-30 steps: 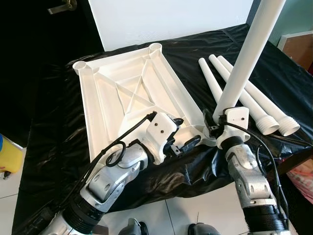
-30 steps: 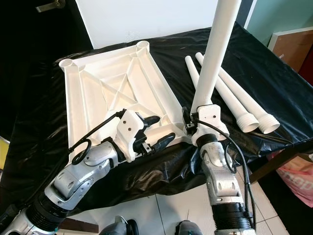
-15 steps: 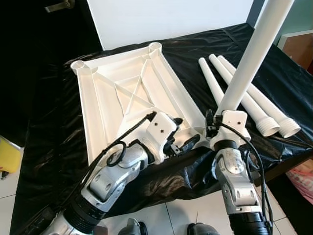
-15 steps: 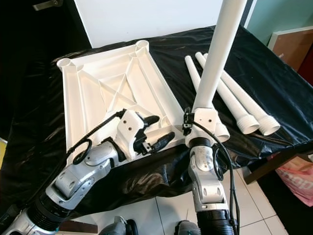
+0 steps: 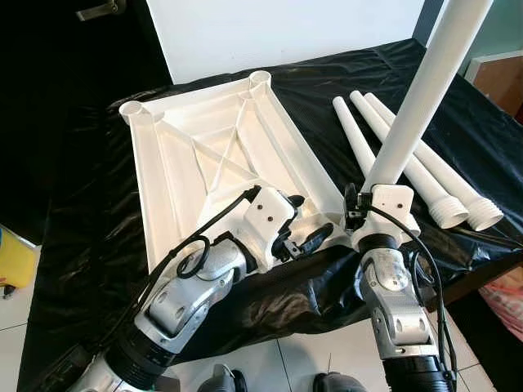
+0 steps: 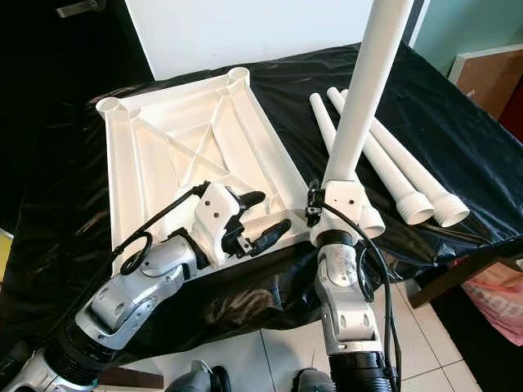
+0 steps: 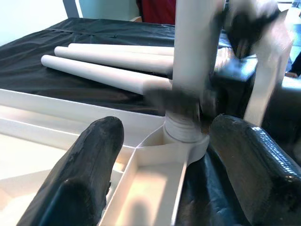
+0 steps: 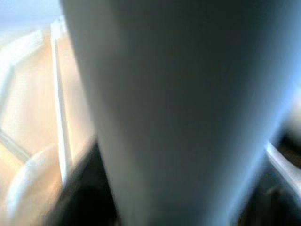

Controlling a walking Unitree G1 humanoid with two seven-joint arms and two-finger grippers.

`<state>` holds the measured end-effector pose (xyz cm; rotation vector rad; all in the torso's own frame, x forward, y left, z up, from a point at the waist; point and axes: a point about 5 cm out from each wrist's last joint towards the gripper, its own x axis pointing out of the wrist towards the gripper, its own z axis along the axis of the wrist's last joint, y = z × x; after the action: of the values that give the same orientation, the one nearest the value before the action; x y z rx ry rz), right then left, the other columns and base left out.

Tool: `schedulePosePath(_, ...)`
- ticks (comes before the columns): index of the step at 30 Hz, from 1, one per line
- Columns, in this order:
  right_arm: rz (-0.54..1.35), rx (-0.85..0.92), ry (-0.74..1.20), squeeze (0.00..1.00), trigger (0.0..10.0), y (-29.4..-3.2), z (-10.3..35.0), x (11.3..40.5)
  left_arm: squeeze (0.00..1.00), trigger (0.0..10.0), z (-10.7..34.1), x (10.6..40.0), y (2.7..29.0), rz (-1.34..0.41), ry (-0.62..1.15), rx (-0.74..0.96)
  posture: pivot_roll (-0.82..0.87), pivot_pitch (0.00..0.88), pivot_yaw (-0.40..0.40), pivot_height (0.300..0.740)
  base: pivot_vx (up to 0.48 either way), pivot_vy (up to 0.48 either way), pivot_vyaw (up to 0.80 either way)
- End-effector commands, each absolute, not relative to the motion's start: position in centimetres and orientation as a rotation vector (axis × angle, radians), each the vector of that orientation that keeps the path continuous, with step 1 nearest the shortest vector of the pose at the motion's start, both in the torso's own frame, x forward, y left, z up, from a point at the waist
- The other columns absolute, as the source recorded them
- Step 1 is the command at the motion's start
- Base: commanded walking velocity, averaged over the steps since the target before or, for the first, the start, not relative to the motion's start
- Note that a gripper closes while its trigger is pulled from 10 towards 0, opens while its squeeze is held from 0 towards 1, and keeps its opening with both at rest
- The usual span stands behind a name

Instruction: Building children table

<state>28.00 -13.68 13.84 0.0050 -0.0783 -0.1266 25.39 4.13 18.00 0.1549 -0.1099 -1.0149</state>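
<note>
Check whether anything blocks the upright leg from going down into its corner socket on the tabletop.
Nothing visible does. The leg, held by the right gripper, already stands in the corner socket of the upturned tabletop; the left gripper rests open beside it.

The upturned tabletop (image 5: 216, 159) in the middle of the frame looks like smooth white moulded plastic with a soft sheen, as do the upright leg (image 5: 417, 106) and the loose legs (image 5: 425, 171) at right. Under them lies a glossy, wrinkled black plastic sheet (image 5: 90, 212). The arms (image 5: 188, 286) are brushed silver metal; the left gripper's fingers (image 7: 89, 174) look shiny black.
</note>
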Motion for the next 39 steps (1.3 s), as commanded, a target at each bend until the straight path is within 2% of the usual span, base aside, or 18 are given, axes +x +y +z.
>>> schedulePosePath(1,-0.109,0.015,-0.011,1.0,10.0,-14.2,12.5,27.8,0.0,10.0,17.5,24.8,4.2,-1.138,-0.101,0.179,-0.09,0.096,0.056,0.74,0.0,0.0,0.0)
schedulePosePath(12,0.129,-0.016,-0.077,1.0,10.0,-15.6,13.3,28.2,0.0,10.0,17.0,24.1,4.3,-1.223,-0.063,0.17,-0.1,0.09,0.059,0.74,0.0,0.0,0.0)
schedulePosePath(13,0.161,-0.026,-0.085,0.0,10.0,-15.7,13.5,28.3,0.0,10.0,17.0,24.1,4.3,-1.228,-0.061,0.176,-0.1,0.088,0.059,0.74,0.0,0.0,0.0)
schedulePosePath(20,0.277,-0.047,-0.11,0.0,10.0,-16.3,14.1,28.5,0.0,10.0,17.0,24.0,4.4,-1.231,-0.061,0.186,-0.1,0.086,0.057,0.74,0.0,0.0,0.0)
schedulePosePath(22,0.375,-0.064,-0.106,0.0,10.0,-16.6,14.3,28.8,0.0,10.0,17.0,24.0,4.4,-1.231,-0.06,0.187,-0.1,0.087,0.056,0.74,0.0,0.0,0.0)
schedulePosePath(24,0.375,-0.064,-0.106,0.0,10.0,-16.6,14.3,28.8,0.0,10.0,17.0,24.0,4.4,-1.231,-0.06,0.187,-0.1,0.087,0.056,0.74,0.0,0.0,0.0)
schedulePosePath(29,0.523,-0.12,-0.102,0.0,10.0,-17.7,14.9,29.8,0.0,10.0,17.1,24.0,4.2,-1.233,-0.061,0.187,-0.1,0.092,0.061,0.74,0.0,0.0,0.0)
schedulePosePath(34,0.567,-0.151,-0.099,0.0,9.8,-17.8,14.9,30.2,0.0,10.0,17.2,24.0,4.1,-1.236,-0.063,0.187,-0.1,0.095,0.062,0.74,0.0,0.0,0.0)
schedulePosePath(35,0.583,-0.161,-0.089,0.0,3.1,-17.9,14.8,30.3,0.0,10.0,17.2,24.0,4.1,-1.236,-0.063,0.187,-0.09,0.097,0.062,0.74,0.0,0.0,0.0)
schedulePosePath(36,0.583,-0.161,-0.089,0.0,3.1,-17.9,14.8,30.3,0.0,10.0,17.2,24.0,4.1,-1.236,-0.063,0.187,-0.09,0.097,0.062,0.74,0.0,0.0,0.0)
schedulePosePath(37,0.587,-0.173,-0.079,0.0,0.0,-18.1,14.6,30.5,0.0,10.0,17.2,24.0,4.1,-1.235,-0.063,0.187,-0.09,0.098,0.062,0.74,0.0,0.0,0.0)
schedulePosePath(39,0.595,-0.185,-0.069,0.0,0.0,-18.4,14.4,30.6,0.0,10.0,17.2,24.0,4.2,-1.232,-0.062,0.187,-0.09,0.1,0.062,0.74,0.0,0.0,0.0)
